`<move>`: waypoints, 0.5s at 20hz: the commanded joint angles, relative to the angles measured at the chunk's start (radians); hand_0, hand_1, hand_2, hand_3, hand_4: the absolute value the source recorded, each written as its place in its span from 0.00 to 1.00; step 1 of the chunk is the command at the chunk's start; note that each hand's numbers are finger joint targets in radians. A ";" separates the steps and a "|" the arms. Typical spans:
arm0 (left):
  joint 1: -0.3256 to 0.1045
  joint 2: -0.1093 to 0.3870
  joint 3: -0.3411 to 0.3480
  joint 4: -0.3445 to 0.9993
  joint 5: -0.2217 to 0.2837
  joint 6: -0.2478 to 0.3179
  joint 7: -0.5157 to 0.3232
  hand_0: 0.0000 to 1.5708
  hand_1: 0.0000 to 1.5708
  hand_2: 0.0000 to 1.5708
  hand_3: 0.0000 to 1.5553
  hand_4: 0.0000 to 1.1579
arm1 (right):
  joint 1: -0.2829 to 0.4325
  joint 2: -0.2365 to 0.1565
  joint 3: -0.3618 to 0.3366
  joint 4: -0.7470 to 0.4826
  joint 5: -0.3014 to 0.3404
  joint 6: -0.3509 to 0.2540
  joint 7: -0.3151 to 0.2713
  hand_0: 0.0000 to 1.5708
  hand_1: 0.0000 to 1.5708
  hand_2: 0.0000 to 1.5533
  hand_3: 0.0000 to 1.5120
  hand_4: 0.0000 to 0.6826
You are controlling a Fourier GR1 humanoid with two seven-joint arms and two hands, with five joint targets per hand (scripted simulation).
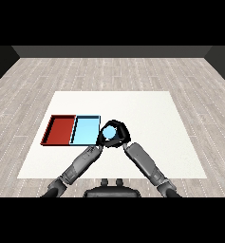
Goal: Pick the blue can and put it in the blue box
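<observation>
Carry step: I see right hand (119,135) fingers curled round small blue cylindrical can (110,134); left hand (98,141) fingers unclear; next, shift toward 9 o'clock over shallow light blue tray (85,131).

The white table (147,118) takes the middle of the frame and stands on a floor of grey wooden planks (109,71). On the table, at the left of centre, two shallow trays lie side by side and touch each other: the red tray (51,130) on the left and the light blue tray (76,130) directly right of it.
</observation>
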 commanded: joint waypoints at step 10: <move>-0.014 -0.029 0.062 0.016 0.101 0.075 -0.222 1.00 1.00 0.99 0.94 0.90 | 0.009 0.026 -0.008 -0.008 -0.025 -0.002 0.055 0.00 0.00 0.00 0.00 0.00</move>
